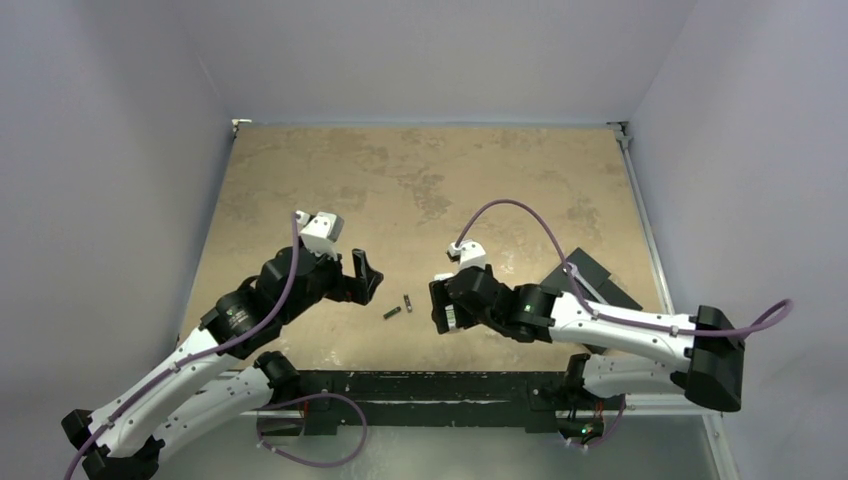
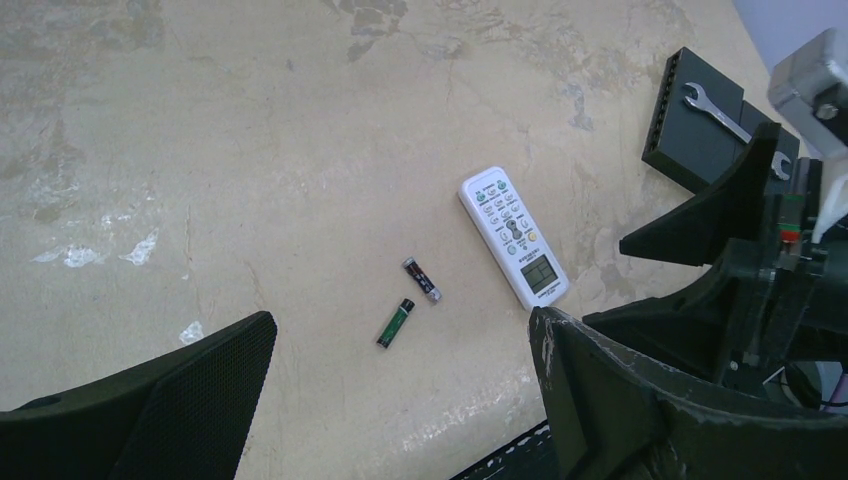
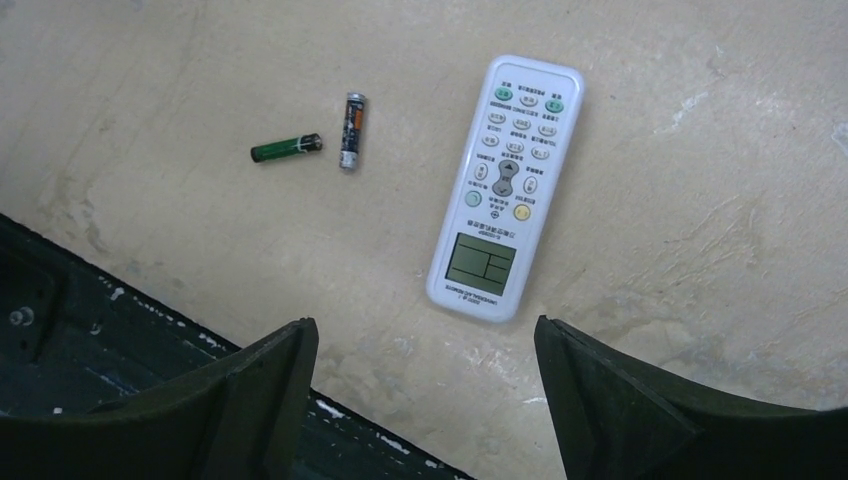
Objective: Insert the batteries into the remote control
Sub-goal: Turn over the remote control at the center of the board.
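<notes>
The remote control (image 3: 505, 190) lies screen-up just ahead of your right gripper (image 3: 422, 340), jaws spread (left gripper (image 1: 367, 277) likewise); its button print appears illegible.

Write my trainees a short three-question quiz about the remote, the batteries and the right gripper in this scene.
1. True or false: the remote control lies with its buttons facing up.
2. Which lies nearer the remote control: A, the green battery; B, the dark battery?
3. What is the right gripper holding?
Key: 1 true; 2 B; 3 nothing, it is open.
</notes>
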